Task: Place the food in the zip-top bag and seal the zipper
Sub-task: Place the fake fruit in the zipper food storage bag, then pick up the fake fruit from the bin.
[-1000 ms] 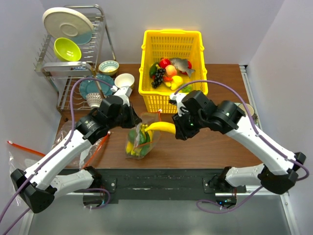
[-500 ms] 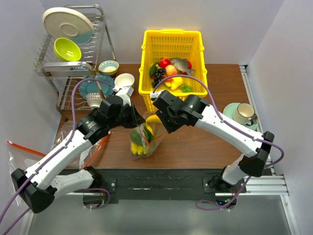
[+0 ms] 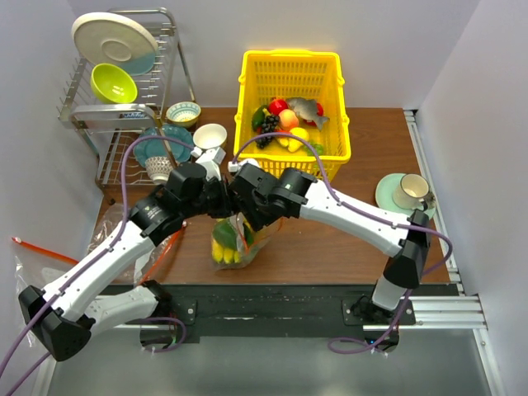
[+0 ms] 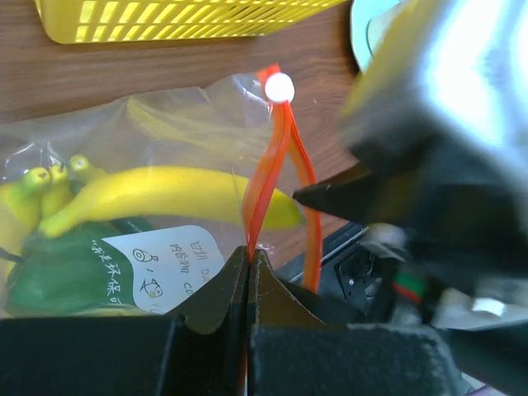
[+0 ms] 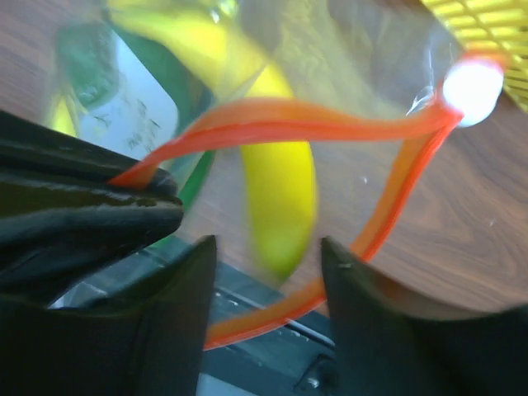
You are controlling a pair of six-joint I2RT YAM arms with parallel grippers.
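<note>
Top: zip-top bag (image 3: 233,246) is seen before the basket (image 3: 290,54), its mouth end under left gripper (image 3: 217,200) and right gripper (image 3: 245,205).
Left wrist: zipper (image 4: 271,153) is pinched tight by left jaws, running straight away.
Right wrist: right fingers (image 5: 169,301) are parted, nothing held; gaping zipper loop lies just ahead.

The only print sits on a white label (image 4: 169,264) on the zip-top bag itself, over the green vegetable piece (image 4: 58,276) inside. It carries rows of small dark characters and two little round drawings, facing the left wrist camera and partly legible. In the right wrist view the label (image 5: 136,99) is blurred.
</note>
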